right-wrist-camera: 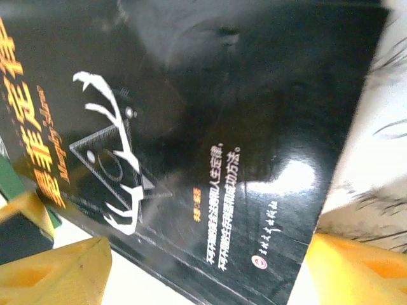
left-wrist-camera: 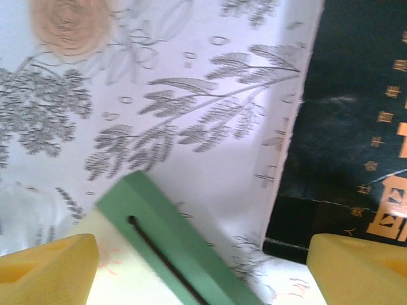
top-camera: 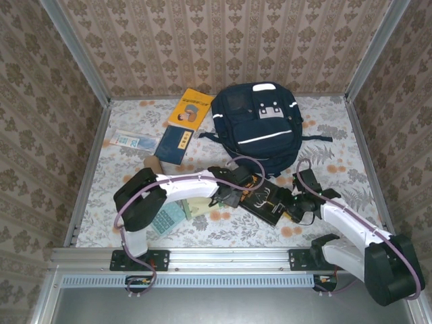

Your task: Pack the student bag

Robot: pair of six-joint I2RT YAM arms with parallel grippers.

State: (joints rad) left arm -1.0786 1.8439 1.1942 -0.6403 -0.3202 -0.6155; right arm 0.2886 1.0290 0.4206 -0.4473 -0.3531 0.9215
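The student bag, dark navy with thin white stripes, lies at the back centre of the table. In front of it a glossy black book with orange and white print lies flat. My left gripper hovers open at the book's left edge; its yellow fingers straddle a green-spined pale notebook, with the black book to the right. My right gripper is open low over the book's right end; the black book lies between its yellow fingertips.
An orange book, a navy booklet, a white-blue box and a small brown item lie at the back left. A teal calculator sits by the notebook. Metal rails edge the table.
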